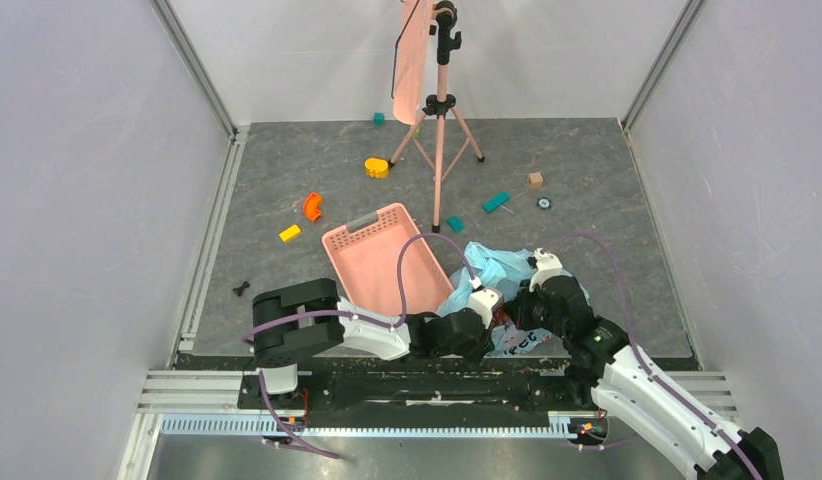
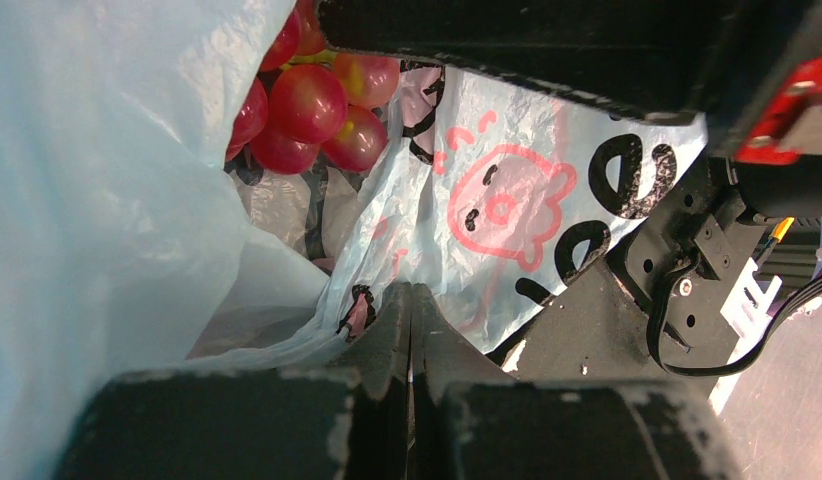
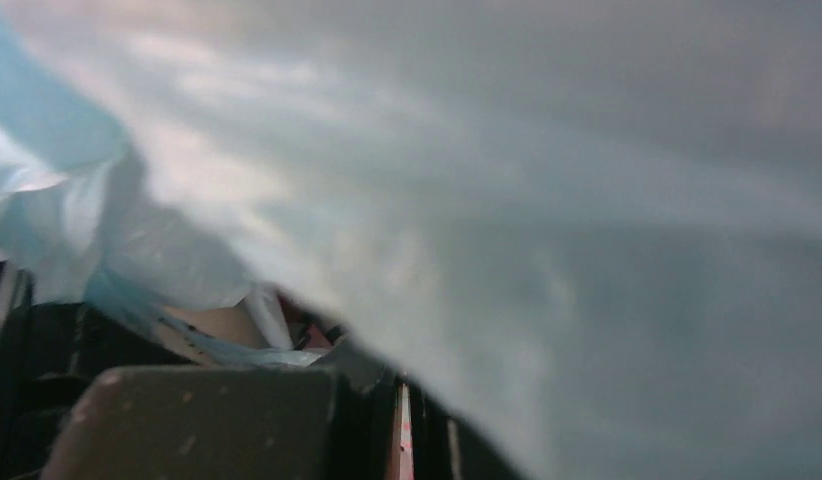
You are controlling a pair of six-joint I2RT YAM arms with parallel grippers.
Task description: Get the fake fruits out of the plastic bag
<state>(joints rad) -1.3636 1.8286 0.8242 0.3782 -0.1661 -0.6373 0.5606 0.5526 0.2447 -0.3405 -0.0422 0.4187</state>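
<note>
Your left gripper (image 2: pixel 409 305) clamps the crinkly light-blue plastic bag (image 2: pixel 507 200); glossy dark-red fake fruits (image 2: pixel 317 105) lie inside, beyond its tips. Your right gripper (image 3: pixel 392 400) is closed on the bag: hard pulling may tear it

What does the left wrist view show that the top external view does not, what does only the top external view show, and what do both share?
Left wrist only: the fake fruits as separate glossy red balls inside the plastic bag, its pink cartoon face print, and the left gripper shut on a fold of it. Top external only: the pink basket, the tripod and the scattered toy blocks. Both: the light-blue plastic bag.
</note>
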